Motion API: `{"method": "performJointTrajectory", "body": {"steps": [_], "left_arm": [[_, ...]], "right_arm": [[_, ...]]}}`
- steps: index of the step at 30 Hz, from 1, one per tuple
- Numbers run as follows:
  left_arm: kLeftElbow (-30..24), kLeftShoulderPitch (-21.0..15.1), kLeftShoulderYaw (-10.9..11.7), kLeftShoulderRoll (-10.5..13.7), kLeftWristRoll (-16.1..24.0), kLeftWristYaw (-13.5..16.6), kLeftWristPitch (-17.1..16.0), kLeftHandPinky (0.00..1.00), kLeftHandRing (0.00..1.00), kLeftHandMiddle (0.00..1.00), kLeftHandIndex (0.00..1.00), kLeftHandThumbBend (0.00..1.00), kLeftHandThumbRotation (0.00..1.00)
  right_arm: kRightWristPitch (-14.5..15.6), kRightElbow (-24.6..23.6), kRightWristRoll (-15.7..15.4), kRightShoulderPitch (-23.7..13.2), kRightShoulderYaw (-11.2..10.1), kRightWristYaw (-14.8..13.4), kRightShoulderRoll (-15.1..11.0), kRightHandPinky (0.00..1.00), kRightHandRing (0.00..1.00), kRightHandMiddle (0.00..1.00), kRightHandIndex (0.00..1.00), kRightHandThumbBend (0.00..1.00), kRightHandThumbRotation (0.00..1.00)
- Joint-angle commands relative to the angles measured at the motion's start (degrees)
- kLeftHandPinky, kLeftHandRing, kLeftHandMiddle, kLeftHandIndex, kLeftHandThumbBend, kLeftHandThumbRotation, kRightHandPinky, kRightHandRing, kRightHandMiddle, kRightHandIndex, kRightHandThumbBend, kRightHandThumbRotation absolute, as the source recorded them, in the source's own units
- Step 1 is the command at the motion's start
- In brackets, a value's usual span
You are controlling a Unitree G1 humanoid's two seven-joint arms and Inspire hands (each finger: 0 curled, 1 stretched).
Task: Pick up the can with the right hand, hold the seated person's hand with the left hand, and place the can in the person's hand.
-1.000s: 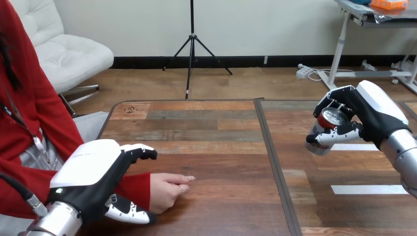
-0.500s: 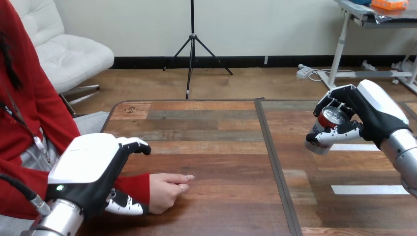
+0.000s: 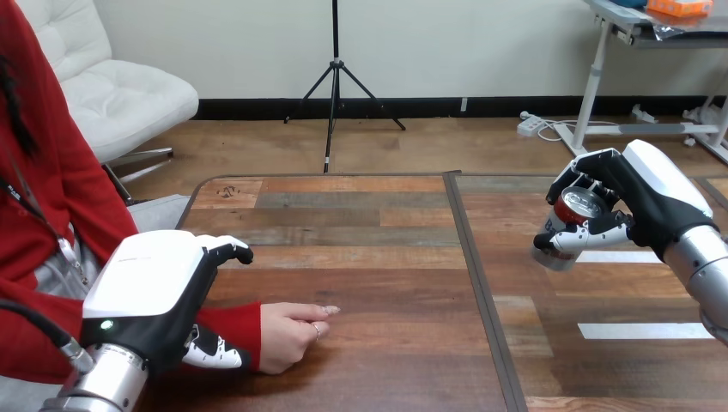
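Note:
My right hand (image 3: 648, 202) is shut on a red and silver can (image 3: 573, 221), tilted and held above the right part of the wooden table (image 3: 378, 257). The person's hand (image 3: 292, 330) rests loosely curled on the table at the lower left, its red sleeve (image 3: 236, 326) running under my left hand (image 3: 150, 287). That hand arches over the person's forearm with relaxed fingers (image 3: 233, 250) reaching past the sleeve's far side. Its thumb (image 3: 210, 354) lies along the sleeve's near side. I see no closed hold on the arm.
A dark seam (image 3: 476, 283) runs down the table between the person's hand and the can. White tape strips (image 3: 640, 330) lie on the table under my right forearm. The person sits at the left edge.
My left hand has drawn back to the left along the person's sleeve, from near the wrist to over the forearm. The right hand with the can and the person's hand have stayed put.

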Motion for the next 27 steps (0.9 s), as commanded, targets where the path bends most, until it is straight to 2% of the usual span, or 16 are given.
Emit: {"method": "performJointTrajectory", "body": {"steps": [1,16,22,27], "left_arm": [[1.29,-4.06,-0.79,0.56,1.11,1.04,1.04,0.67,0.77,0.80,0.75,1.00,0.10],[3.06,-6.12,-1.73,1.55,0.75,-0.43,2.71,0.70,0.78,0.80,0.76,1.00,0.12],[3.22,-6.76,-1.94,2.21,0.15,-2.62,3.12,0.70,0.77,0.79,0.76,1.00,0.13],[2.79,-7.48,-2.26,3.14,-0.86,-7.19,4.43,0.71,0.78,0.80,0.77,1.00,0.14]], "right_arm": [[-2.02,-2.76,1.74,-2.50,-1.89,-0.74,-0.10,0.41,0.41,0.46,0.49,0.72,0.00],[-2.00,-2.88,2.41,-2.88,-2.00,0.09,0.02,0.40,0.40,0.46,0.49,0.72,0.00],[-1.99,-2.94,2.77,-2.97,-2.04,0.42,-0.06,0.40,0.40,0.46,0.49,0.72,0.00],[-1.66,-3.14,2.93,-2.98,-2.00,0.52,-0.18,0.41,0.40,0.46,0.49,0.71,0.00]]}}
